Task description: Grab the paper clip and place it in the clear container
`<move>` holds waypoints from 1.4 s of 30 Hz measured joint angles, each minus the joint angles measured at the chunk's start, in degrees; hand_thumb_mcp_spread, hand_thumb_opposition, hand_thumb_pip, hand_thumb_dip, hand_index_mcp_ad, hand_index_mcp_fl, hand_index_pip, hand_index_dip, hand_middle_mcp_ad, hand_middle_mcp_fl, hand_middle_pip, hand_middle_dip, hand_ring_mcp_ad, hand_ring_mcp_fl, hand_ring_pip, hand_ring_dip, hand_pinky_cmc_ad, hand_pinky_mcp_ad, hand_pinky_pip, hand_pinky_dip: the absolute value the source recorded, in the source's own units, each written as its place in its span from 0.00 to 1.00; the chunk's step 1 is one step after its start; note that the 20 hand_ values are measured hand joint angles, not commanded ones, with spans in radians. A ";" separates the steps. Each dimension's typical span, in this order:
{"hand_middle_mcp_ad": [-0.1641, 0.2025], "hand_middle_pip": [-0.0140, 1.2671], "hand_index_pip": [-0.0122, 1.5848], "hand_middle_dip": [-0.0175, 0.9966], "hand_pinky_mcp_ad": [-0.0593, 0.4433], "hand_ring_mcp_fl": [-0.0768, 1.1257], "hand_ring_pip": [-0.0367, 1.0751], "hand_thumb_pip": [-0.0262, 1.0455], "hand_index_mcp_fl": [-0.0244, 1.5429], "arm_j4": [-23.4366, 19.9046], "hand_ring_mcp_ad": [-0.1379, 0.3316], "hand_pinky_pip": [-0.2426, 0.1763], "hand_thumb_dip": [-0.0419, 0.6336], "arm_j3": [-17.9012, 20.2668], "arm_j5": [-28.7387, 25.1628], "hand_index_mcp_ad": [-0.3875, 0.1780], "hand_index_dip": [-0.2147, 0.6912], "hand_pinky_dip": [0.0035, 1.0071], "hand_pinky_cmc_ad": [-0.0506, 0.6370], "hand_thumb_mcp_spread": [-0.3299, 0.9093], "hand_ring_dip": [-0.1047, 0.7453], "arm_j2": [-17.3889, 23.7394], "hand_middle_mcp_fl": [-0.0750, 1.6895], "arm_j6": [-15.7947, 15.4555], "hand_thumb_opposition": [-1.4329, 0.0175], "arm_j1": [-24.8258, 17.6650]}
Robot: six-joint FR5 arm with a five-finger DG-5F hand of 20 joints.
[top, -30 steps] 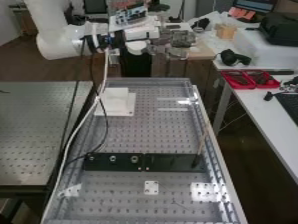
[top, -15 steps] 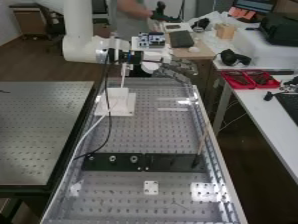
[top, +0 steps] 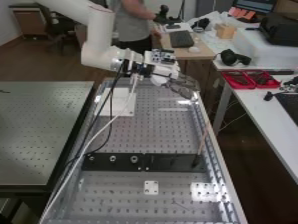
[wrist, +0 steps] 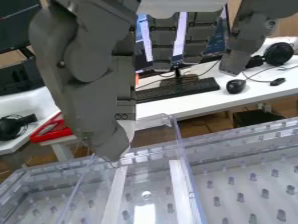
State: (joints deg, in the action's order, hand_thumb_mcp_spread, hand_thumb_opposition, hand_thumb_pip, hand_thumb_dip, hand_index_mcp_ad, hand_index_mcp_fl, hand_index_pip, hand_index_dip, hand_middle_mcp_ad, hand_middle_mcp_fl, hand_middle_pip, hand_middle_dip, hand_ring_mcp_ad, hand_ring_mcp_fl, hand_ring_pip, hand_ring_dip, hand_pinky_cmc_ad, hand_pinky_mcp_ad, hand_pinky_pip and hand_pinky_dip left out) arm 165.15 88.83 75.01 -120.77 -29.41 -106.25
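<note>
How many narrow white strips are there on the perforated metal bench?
2. One strip and another, roughly parallel; in the high view, both are right of the white block. The hand may hide others.

A white robot arm (top: 100, 34) slants in before us from the frame's upper left, bends down at the elbow, then runs right through its wrist (top: 135, 68); the dark grey hand (top: 179, 85) tips downward, upper right of centre, fingers (wrist: 161, 42) loosely extended.
</note>
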 joint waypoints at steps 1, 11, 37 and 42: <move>0.65 0.11 0.86 0.20 0.67 0.06 0.12 0.58 0.40 -0.01 0.57 0.47 0.51 -0.13 -0.22 0.41 0.34 0.25 0.56 0.68 0.24 -0.13 0.07 0.03 0.31 -0.07; 0.65 0.11 0.86 0.20 0.67 0.07 0.14 0.64 0.34 2.29 0.57 0.47 0.53 -2.16 0.21 0.42 0.35 0.36 0.56 0.64 0.24 -1.58 0.06 0.74 0.31 0.08; 0.65 0.10 0.32 0.20 0.67 0.06 0.18 0.58 0.02 0.61 0.57 0.29 0.49 5.77 3.98 0.43 0.36 0.59 0.58 0.50 0.21 13.89 0.04 1.26 0.41 5.76; 0.65 0.10 0.20 0.20 0.67 0.06 0.17 0.56 0.04 0.46 0.57 0.28 0.44 8.50 4.37 0.46 0.37 0.59 0.61 0.50 0.21 20.09 0.04 0.50 0.42 7.84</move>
State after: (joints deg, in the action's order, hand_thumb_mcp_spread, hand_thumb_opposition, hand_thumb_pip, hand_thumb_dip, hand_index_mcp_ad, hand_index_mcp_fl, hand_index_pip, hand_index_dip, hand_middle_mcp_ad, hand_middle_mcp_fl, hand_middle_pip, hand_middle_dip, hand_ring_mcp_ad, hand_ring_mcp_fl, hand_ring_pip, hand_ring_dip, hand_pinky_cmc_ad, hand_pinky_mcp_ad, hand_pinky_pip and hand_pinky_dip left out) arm 165.60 97.33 79.38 -100.69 -28.91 -98.40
